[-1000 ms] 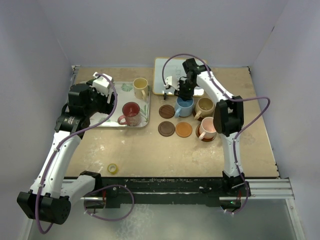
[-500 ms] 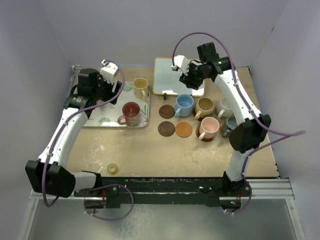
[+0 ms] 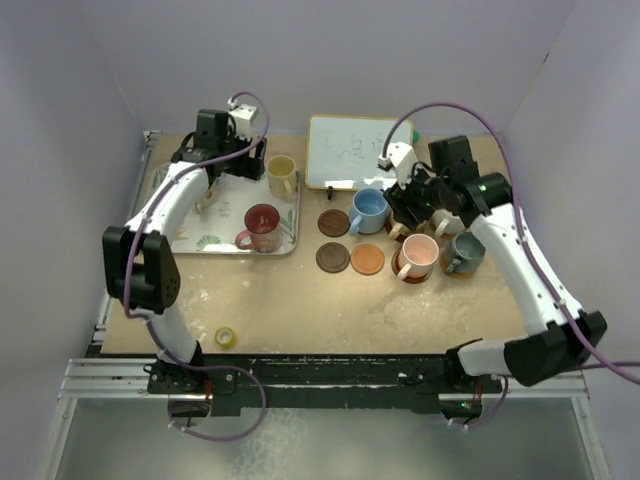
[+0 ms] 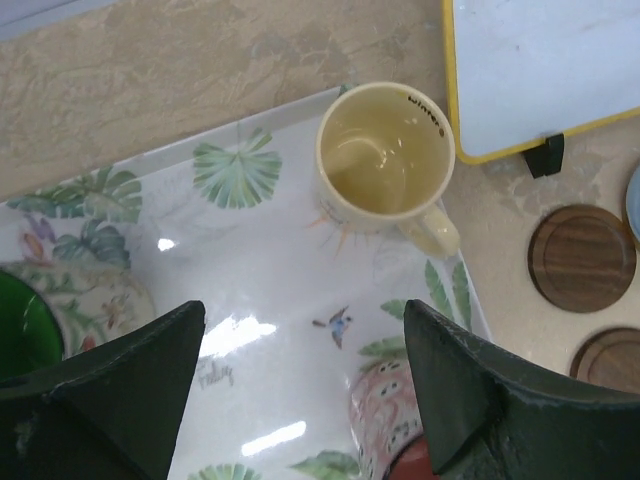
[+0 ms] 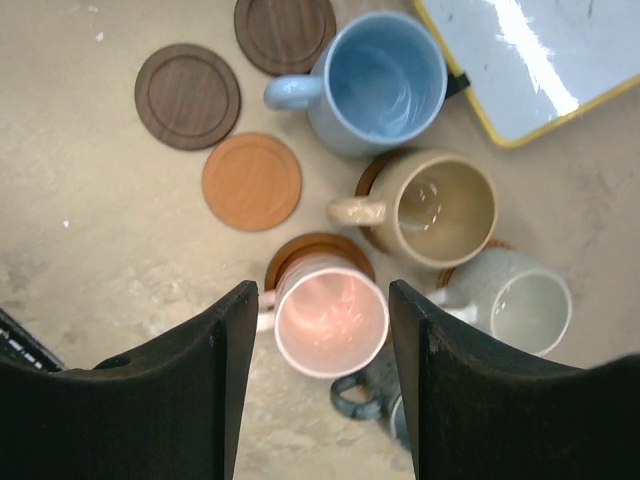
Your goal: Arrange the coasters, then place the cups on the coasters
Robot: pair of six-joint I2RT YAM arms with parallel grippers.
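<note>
Top cam sits high behind the arm bases, angled down and fwd, far enough back to take in the whole surface (image 3: 300, 300). Left wrist cam looks straight down past the left end effector (image 4: 302, 312), close over the tray (image 4: 270, 260) (yellow cup (image 4: 385, 155) at its corner). Right wrist cam looks down too, close over the blue cup (image 5: 385, 80) and neighbours. Both wrist views share the whiteboard (image 4: 545, 70) edge and a brown wood coaster (image 4: 581, 258).

A leaf-patterned rectangular tray (image 3: 212, 240) lies left of centre in the top view on the tan, mottled bench (image 3: 300, 300), its glossy white surface printed with green leaves and a small bird. A whiteboard with a yellow frame (image 3: 350, 150) sits at the upper middle, near the tray's far right corner, faint scribbles on it. A small yellow tape roll (image 3: 226, 337) sits alone at the lower left, near the bench's front edge.
</note>
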